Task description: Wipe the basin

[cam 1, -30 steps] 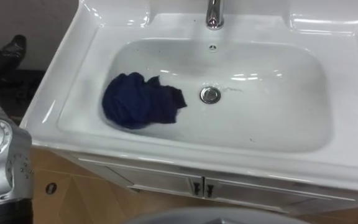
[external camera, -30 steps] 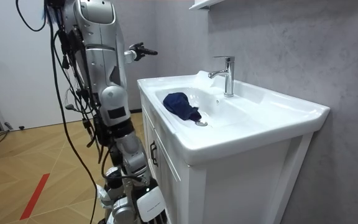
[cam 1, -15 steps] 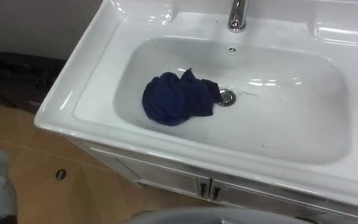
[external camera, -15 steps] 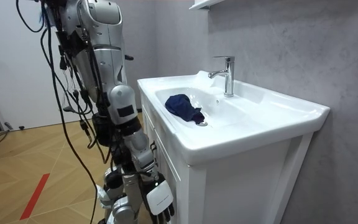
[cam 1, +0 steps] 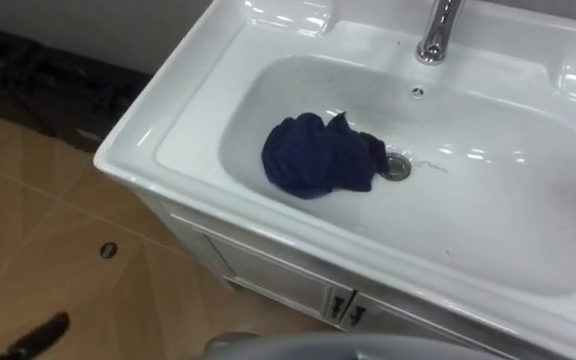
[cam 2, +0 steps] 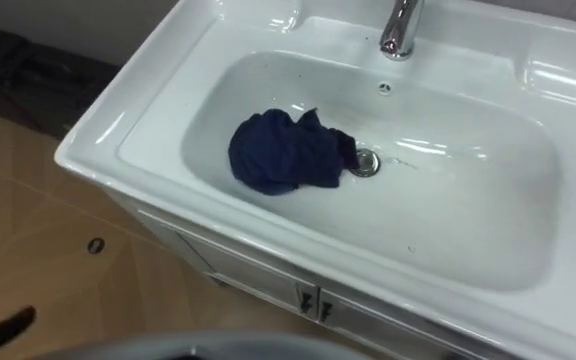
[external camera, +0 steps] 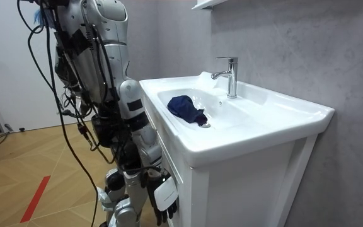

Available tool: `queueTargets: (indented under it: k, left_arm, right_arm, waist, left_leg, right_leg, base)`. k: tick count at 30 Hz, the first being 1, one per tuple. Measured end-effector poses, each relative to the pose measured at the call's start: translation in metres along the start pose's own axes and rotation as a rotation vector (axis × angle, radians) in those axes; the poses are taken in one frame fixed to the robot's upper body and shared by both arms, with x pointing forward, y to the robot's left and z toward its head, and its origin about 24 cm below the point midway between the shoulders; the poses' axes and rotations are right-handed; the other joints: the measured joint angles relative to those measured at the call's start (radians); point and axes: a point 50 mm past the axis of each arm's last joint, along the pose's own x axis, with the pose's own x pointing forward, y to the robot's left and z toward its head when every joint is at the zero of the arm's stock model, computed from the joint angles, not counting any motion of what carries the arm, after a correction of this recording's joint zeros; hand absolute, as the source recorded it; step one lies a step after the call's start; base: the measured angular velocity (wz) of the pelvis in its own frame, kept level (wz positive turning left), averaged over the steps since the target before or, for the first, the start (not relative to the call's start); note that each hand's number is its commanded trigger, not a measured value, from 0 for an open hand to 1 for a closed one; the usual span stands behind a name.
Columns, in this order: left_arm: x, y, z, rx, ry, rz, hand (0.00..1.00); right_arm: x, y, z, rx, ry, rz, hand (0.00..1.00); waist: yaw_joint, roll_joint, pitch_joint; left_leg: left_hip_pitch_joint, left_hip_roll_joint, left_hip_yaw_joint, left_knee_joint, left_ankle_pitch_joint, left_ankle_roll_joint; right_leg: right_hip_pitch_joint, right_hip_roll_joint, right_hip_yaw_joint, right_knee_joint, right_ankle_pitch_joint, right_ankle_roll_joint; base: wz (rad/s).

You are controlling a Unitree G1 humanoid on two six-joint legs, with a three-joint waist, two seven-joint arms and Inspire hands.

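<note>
Over the last second the left arm, which was raised beside the wall, has come down, and the head camera has swung, so the basin sits further right in the eye views. The cloth itself has shifted a little right, to the edge of the drain. Nearest the robot, the right hand (external camera: 166,195) hangs low beside the white cabinet (cam 1: 268,285) in the room view, fingers loose and pointing down, holding nothing. A slim dark shape over the wooden floor (cam 1: 48,230) at the lower left of the eye views looks like part of the left hand (cam 1: 36,335); its state cannot be told. Above the cabinet doors comes the front rim of the white glazed ceramic basin (cam 1: 158,150), before which the robot stands. In its bowl, left of the middle, lies the crumpled dark blue cloth (cam 1: 318,157), heaped in a soft mound whose right edge meets the round metal drain (cam 1: 396,166). Beyond these, at the back rim, rises the chrome tap (cam 1: 436,35). The cloth is probably light and limp. It should give under the fingers and trail loose corners, so the best hold would be from above, closing round the highest part of the heap. On the smooth glaze it is likely to slide readily, so wiping will call for some downward pressure.
</note>
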Motion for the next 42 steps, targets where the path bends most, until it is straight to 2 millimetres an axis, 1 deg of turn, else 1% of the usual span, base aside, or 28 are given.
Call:
queueTargets:
  k: [2, 3, 4, 5, 6, 7, 9, 10, 11, 13, 15, 19, 20, 21, 22, 23, 26, 28, 29, 31, 36, 37, 38, 39, 42]
  left_arm:
    - [-0.002, -0.001, -0.021, 0.175, 0.04, -0.064, 0.0]
    - [-0.003, -0.003, -0.026, 0.222, 0.044, -0.091, 0.0]
    - [-0.006, -0.007, -0.034, 0.311, 0.056, -0.147, 0.0]
    - [-0.008, -0.01, -0.039, 0.387, 0.065, -0.202, 0.0]
    - [-0.009, -0.012, -0.041, 0.417, 0.067, -0.227, 0.0]
    - [-0.01, -0.016, -0.042, 0.458, 0.066, -0.271, 0.0]
    - [-0.011, -0.019, -0.045, 0.516, 0.071, -0.326, 0.0]
    - [-0.012, -0.024, -0.044, 0.551, 0.067, -0.36, 0.0]
    - [-0.012, -0.026, -0.044, 0.577, 0.064, -0.381, 0.0]
    - [-0.013, -0.032, -0.04, 0.595, 0.048, -0.415, 0.0]
    - [-0.013, -0.046, -0.029, 0.617, 0.013, -0.47, 0.0]
    - [-0.016, -0.062, -0.019, 0.611, -0.021, -0.54, 0.0]
    - [-0.017, -0.067, -0.016, 0.608, -0.033, -0.566, 0.0]
    - [-0.017, -0.069, -0.015, 0.606, -0.039, -0.579, 0.0]
    - [-0.019, -0.073, -0.012, 0.601, -0.049, -0.605, 0.0]
    - [-0.02, -0.075, -0.011, 0.597, -0.057, -0.628, 0.0]
    - [-0.021, -0.078, -0.01, 0.592, -0.065, -0.679, 0.0]
    - [-0.022, -0.08, -0.01, 0.595, -0.066, -0.704, 0.0]
    - [-0.023, -0.082, -0.01, 0.597, -0.068, -0.726, 0.0]
    - [-0.025, -0.083, -0.011, 0.599, -0.069, -0.755, 0.0]
    - [-0.024, -0.079, -0.017, 0.586, -0.028, -0.795, 0.0]
    - [-0.024, -0.079, -0.018, 0.566, -0.016, -0.802, 0.0]
    - [-0.024, -0.079, -0.019, 0.552, -0.005, -0.809, 0.0]
    - [-0.024, -0.078, -0.021, 0.546, 0.008, -0.817, 0.0]
    - [-0.024, -0.076, -0.024, 0.508, 0.038, -0.825, 0.0]
  right_arm:
    - [0.0, -0.001, 0.001, -0.023, 0.0, 0.019, 0.0]
    - [0.0, -0.002, 0.001, -0.028, 0.0, 0.024, 0.0]
    - [0.0, -0.003, 0.004, -0.044, -0.004, 0.034, 0.0]
    - [0.0, -0.005, 0.007, -0.054, -0.009, 0.044, 0.0]
    - [0.0, -0.005, 0.008, -0.053, -0.01, 0.048, 0.0]
    - [0.0, -0.005, 0.008, -0.048, -0.011, 0.055, 0.0]
    - [0.0, -0.005, 0.008, -0.024, -0.013, 0.062, 0.0]
    - [0.0, -0.005, 0.009, -0.014, -0.016, 0.066, 0.0]
    - [0.0, -0.004, 0.01, -0.01, -0.024, 0.077, 0.0]
    - [0.0, -0.004, 0.015, -0.01, -0.04, 0.093, 0.0]
    - [-0.001, -0.003, 0.019, 0.022, -0.066, 0.104, 0.0]
    - [-0.001, -0.003, 0.021, 0.075, -0.094, 0.112, 0.0]
    - [-0.001, -0.003, 0.023, 0.081, -0.109, 0.112, 0.0]
    - [-0.001, -0.003, 0.023, 0.088, -0.117, 0.113, 0.0]
    - [-0.001, -0.004, 0.023, 0.109, -0.128, 0.115, 0.0]
    - [-0.002, -0.004, 0.023, 0.122, -0.138, 0.118, 0.0]
    - [-0.003, -0.005, 0.022, 0.153, -0.164, 0.137, 0.0]
    - [-0.003, -0.004, 0.022, 0.189, -0.176, 0.148, 0.0]
    - [-0.003, -0.004, 0.02, 0.219, -0.182, 0.159, 0.0]
    - [-0.003, -0.003, 0.019, 0.255, -0.189, 0.174, 0.0]
    - [-0.004, -0.001, 0.016, 0.341, -0.218, 0.199, 0.0]
    - [-0.004, -0.001, 0.016, 0.357, -0.226, 0.205, 0.0]
    - [-0.004, 0.0, 0.015, 0.368, -0.233, 0.21, 0.0]
    - [-0.004, -0.001, 0.015, 0.376, -0.236, 0.213, 0.0]
    - [-0.005, -0.001, 0.017, 0.388, -0.248, 0.223, 0.0]
  waist:
    - [-0.008, 0.005, 0.0023]
    - [-0.011, 0.007, 0.0043]
    - [-0.012, 0.012, 0.006]
    - [-0.013, 0.015, 0.0094]
    - [-0.016, 0.015, 0.0094]
    - [-0.021, 0.013, 0.0102]
    - [-0.029, 0.011, 0.0114]
    - [-0.045, 0.007, 0.0131]
    - [-0.052, 0.002, 0.0143]
    - [-0.061, -0.006, 0.0167]
    - [-0.074, -0.017, 0.0226]
    - [-0.089, -0.024, 0.0213]
    - [-0.104, -0.027, 0.0189]
    - [-0.108, -0.026, 0.017]
    - [-0.111, -0.029, 0.0159]
    - [-0.115, -0.027, 0.014]
    - [-0.129, -0.026, 0.0127]
    - [-0.132, -0.025, 0.0118]
    - [-0.134, -0.027, 0.0131]
    - [-0.135, -0.027, 0.0131]
    - [-0.153, -0.027, 0.0149]
    - [-0.156, -0.028, 0.0157]
    - [-0.158, -0.025, 0.0158]
    - [-0.158, -0.022, 0.0149]
    - [-0.157, -0.019, 0.0145]
  left_leg:
    - [-0.021, 0.0, -0.001, 0.021, -0.007, 0.011]
    - [-0.026, 0.0, -0.001, 0.028, -0.009, 0.014]
    - [-0.033, -0.001, -0.003, 0.029, -0.009, 0.014]
    - [-0.037, -0.001, -0.006, 0.027, -0.009, 0.014]
    - [-0.04, -0.001, -0.006, 0.026, -0.008, 0.015]
    - [-0.043, -0.002, -0.006, 0.025, -0.007, 0.017]
    - [-0.042, -0.005, -0.01, 0.026, -0.006, 0.018]
    - [-0.041, -0.007, -0.009, 0.028, -0.005, 0.019]
    - [-0.042, -0.007, -0.004, 0.028, -0.005, 0.019]
    - [-0.052, -0.006, 0.004, 0.028, -0.005, 0.019]
    - [-0.058, -0.007, 0.007, 0.028, -0.005, 0.019]
    - [-0.061, -0.006, 0.027, 0.026, -0.005, 0.019]
    - [-0.062, -0.006, 0.032, 0.025, -0.005, 0.019]
    - [-0.062, -0.005, 0.037, 0.024, -0.005, 0.019]
    - [-0.061, -0.004, 0.057, 0.021, -0.005, 0.019]
    - [-0.06, -0.003, 0.063, 0.019, -0.005, 0.019]
    - [-0.052, -0.003, 0.069, 0.008, -0.005, 0.019]
    - [-0.05, -0.003, 0.074, 0.007, -0.005, 0.019]
    - [-0.049, -0.003, 0.078, 0.006, -0.005, 0.019]
    - [-0.048, -0.003, 0.085, 0.007, -0.005, 0.019]
    - [-0.05, -0.003, 0.088, 0.007, -0.005, 0.019]
    - [-0.05, -0.002, 0.088, 0.007, -0.005, 0.02]
    - [-0.05, 0.006, 0.089, 0.007, -0.007, 0.023]
    - [-0.05, 0.011, 0.094, 0.006, -0.013, 0.032]
    - [-0.05, 0.013, 0.101, 0.005, -0.014, 0.032]
  right_leg:
    - [-0.002, -0.002, -0.016, 0.0, -0.001, 0.003]
    - [-0.003, -0.002, -0.018, 0.001, 0.0, 0.004]
    - [-0.008, -0.003, -0.019, 0.002, 0.0, 0.005]
    - [-0.013, -0.004, -0.023, 0.003, 0.001, 0.006]
    - [-0.016, -0.005, -0.026, 0.004, 0.001, 0.006]
    - [-0.016, -0.008, -0.038, 0.005, 0.0, 0.006]
    - [-0.01, -0.01, -0.043, 0.004, -0.001, 0.008]
    - [-0.007, -0.012, -0.047, 0.004, -0.002, 0.01]
    - [-0.008, -0.013, -0.048, 0.004, -0.003, 0.011]
    - [-0.018, -0.013, -0.047, 0.003, -0.003, 0.011]
    - [-0.027, -0.012, -0.039, 0.002, -0.003, 0.012]
    - [-0.028, -0.009, -0.015, 0.002, 0.0, 0.015]
    - [-0.028, -0.01, -0.015, 0.002, 0.0, 0.016]
    - [-0.029, -0.01, -0.014, 0.002, 0.0, 0.016]
    - [-0.032, -0.009, -0.009, 0.003, 0.001, 0.016]
    - [-0.034, -0.007, -0.004, 0.004, 0.001, 0.016]
    - [-0.038, -0.006, 0.01, 0.004, 0.002, 0.017]
    - [-0.037, -0.006, 0.012, 0.004, 0.003, 0.018]
    - [-0.037, -0.006, 0.013, 0.003, 0.003, 0.019]
    - [-0.037, -0.007, 0.014, 0.003, 0.005, 0.02]
    - [-0.039, -0.007, 0.013, 0.003, 0.009, 0.023]
    - [-0.041, -0.007, 0.013, 0.004, 0.009, 0.023]
    - [-0.045, -0.007, 0.013, 0.004, 0.01, 0.023]
    - [-0.047, -0.004, 0.015, 0.006, 0.011, 0.022]
    - [-0.055, -0.001, 0.02, 0.016, 0.013, 0.021]
  base:
    - [0.24]
    - [0.22]
    - [0.14]
    - [0.11]
    - [0.1]
    - [0.12]
    - [0.14]
    - [0.11]
    - [0.05]
    - [-0.03]
    - [-0.05]
    - [-0.1]
    - [-0.11]
    - [-0.11]
    - [-0.16]
    - [-0.17]
    - [-0.13]
    - [-0.12]
    - [-0.06]
    - [-0.04]
    - [0.01]
    - [0.0]
    - [0.0]
    - [-0.03]
    - [-0.09]
